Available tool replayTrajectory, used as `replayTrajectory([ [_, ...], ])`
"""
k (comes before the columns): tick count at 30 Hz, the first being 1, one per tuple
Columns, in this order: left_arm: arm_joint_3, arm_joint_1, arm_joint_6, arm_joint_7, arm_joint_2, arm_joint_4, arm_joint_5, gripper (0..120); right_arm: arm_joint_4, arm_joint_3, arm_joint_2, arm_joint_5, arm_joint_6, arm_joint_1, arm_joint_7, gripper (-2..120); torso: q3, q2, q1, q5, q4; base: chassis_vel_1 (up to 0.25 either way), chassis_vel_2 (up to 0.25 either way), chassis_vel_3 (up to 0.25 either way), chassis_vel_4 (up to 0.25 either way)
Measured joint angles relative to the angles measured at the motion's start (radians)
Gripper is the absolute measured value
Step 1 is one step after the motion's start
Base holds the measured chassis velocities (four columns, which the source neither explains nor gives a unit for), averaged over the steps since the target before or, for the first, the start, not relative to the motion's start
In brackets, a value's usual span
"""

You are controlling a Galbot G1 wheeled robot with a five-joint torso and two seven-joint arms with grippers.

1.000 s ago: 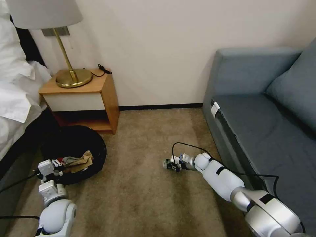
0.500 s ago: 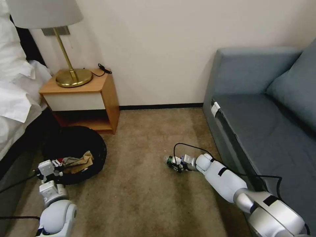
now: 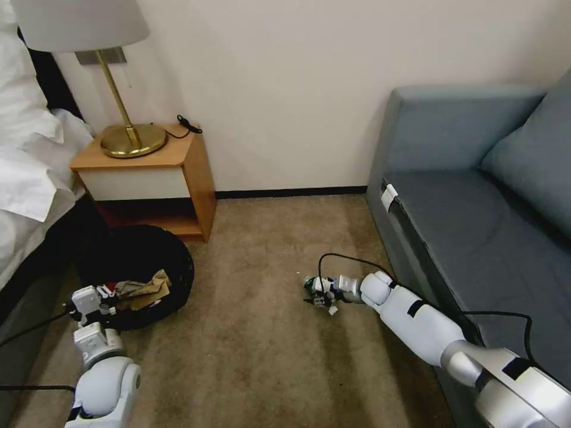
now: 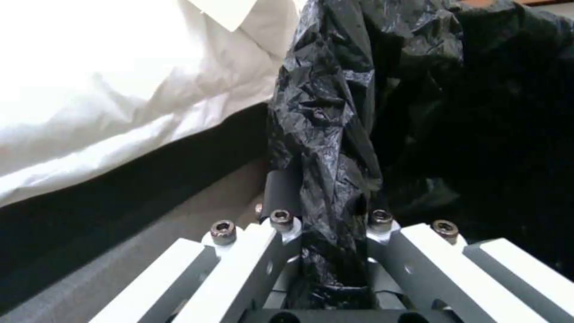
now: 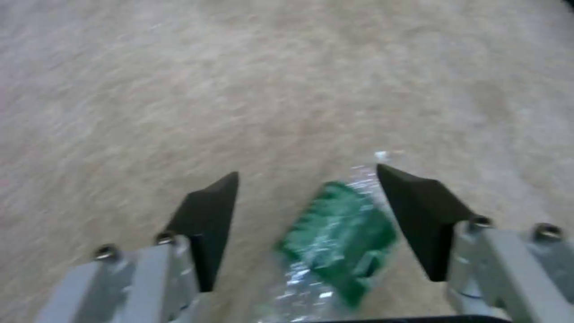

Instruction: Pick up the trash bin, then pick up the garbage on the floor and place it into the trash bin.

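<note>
Black liner rim of our trash bin (image 3: 140,261) stays pinched in our left tool (image 4: 326,224) for carrying, while our right tool (image 5: 308,215) straddles, unclenched, the green-labelled bottle (image 5: 338,229) on the carpet (image 3: 250,356).

Green-labelled clear bottle (image 5: 335,237) on carpet (image 5: 239,89)

The floor (image 3: 256,351) is short beige-brown carpet with faint lighter streaks. A small clear bottle (image 3: 310,283) with a green label lies on it near the sofa (image 3: 476,238), and the trash bin (image 3: 140,270), lined in black plastic, sits beside the wooden nightstand (image 3: 154,172) and the bed (image 3: 30,178).
</note>
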Motion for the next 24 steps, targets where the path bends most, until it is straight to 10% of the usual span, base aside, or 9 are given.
replayTrajectory([
  [10,-0.003,0.007,0.001,0.000,-0.001,-0.003,0.000,7,-0.030,-0.031,0.012,0.205,-0.151,0.027,0.005,99,0.000,0.000,0.000,0.0000,0.0000,0.000,0.000,0.000,0.000],
  [24,-0.005,0.008,-0.002,0.001,-0.009,-0.004,0.004,7,-0.099,-0.031,0.051,0.290,-0.233,0.033,0.035,100,0.000,0.000,0.000,0.0000,0.0000,0.000,0.000,0.000,0.000],
])
